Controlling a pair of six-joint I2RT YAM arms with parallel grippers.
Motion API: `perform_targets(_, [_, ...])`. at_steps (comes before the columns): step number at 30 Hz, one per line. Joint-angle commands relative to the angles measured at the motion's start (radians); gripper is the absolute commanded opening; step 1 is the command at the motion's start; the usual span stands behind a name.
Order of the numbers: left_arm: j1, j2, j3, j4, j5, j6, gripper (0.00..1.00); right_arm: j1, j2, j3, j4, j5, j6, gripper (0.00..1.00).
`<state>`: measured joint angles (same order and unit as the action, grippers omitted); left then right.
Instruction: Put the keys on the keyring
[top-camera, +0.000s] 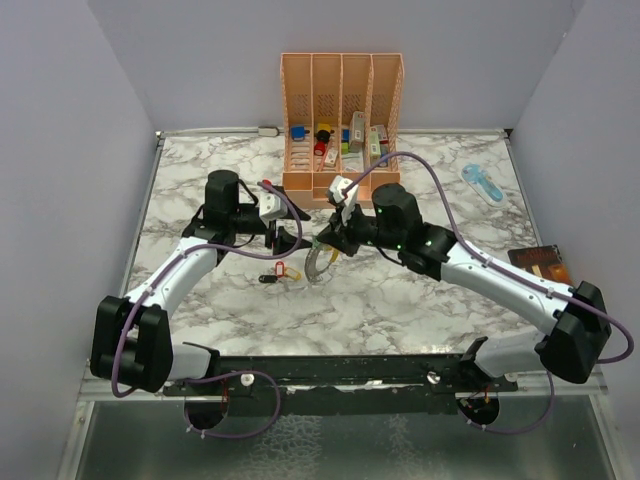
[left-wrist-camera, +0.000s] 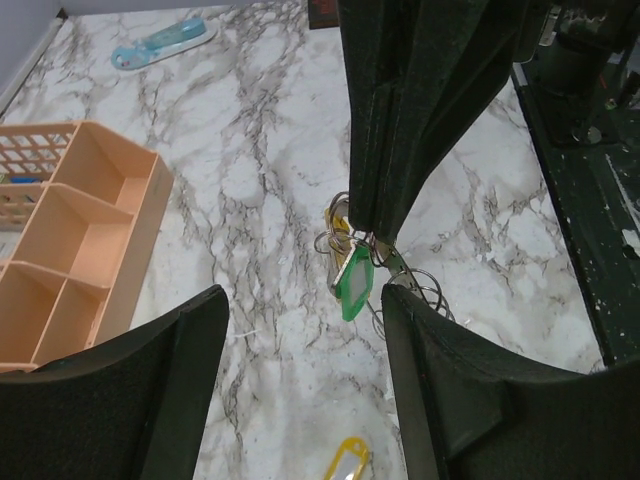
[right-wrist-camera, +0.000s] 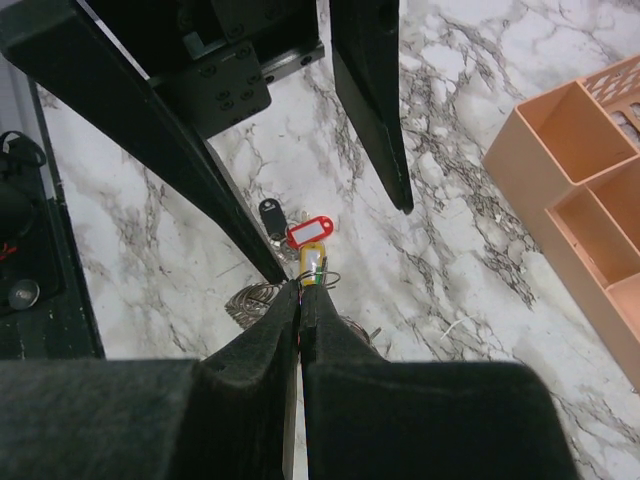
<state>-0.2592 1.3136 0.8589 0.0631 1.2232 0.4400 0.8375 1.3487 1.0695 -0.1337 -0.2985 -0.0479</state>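
While left hand (left-wrist-camera: 305, 310) gapes empty, right hand (right-wrist-camera: 300, 300) pinches keyring (top-camera: 318, 268) over marble table (top-camera: 400, 300).

The white, grey-veined marble worktop (top-camera: 400, 300) is lit brightly and evenly from overhead, and only soft, faint shadows are cast beneath the arms in the top view. Dull reflections are seen on the grey metal sheet (top-camera: 340, 445) along the lower edge of that frame, and the side walls are splayed outward by the wide lens. In the wrist views the black left claw (left-wrist-camera: 302, 300) and the black right claw (right-wrist-camera: 302, 305), low in each frame, are rendered dark, almost without detail and slightly soft; the worktop beyond is sharp.
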Motion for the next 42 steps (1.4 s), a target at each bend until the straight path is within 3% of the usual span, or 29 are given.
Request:
perform_targets(1, [-0.02,0.011,0.001,0.09,0.113,-0.019,0.65,-0.003,-0.054,-0.009,0.056,-0.042,0.031,0.01])
perform_targets(8, [-0.041,0.012,-0.027,0.183,0.155,-0.076,0.6,-0.003,-0.087,-0.026,0.086,-0.052,0.059,0.01])
perform_targets(13, [-0.055,0.01,-0.051,0.304,0.174,-0.169,0.49,-0.003,-0.091,-0.035,0.098,-0.062,0.073,0.01])
perform_targets(20, [-0.07,0.009,-0.059,0.361,0.199,-0.21,0.28,-0.003,-0.104,-0.045,0.106,-0.053,0.092,0.01])
perform_targets(23, [-0.072,0.005,-0.069,0.377,0.208,-0.223,0.14,-0.003,-0.123,-0.06,0.115,-0.033,0.104,0.01])
perform_targets(25, [-0.073,0.0,-0.075,0.394,0.208,-0.234,0.0,-0.003,-0.13,-0.067,0.111,-0.015,0.11,0.01])
perform_targets(37, [-0.075,-0.012,-0.096,0.517,0.192,-0.341,0.0,-0.003,-0.169,-0.109,0.105,0.066,0.159,0.01])
perform_targets(42, [-0.074,-0.013,-0.102,0.555,0.167,-0.381,0.0,-0.003,-0.194,-0.128,0.096,0.082,0.175,0.15])
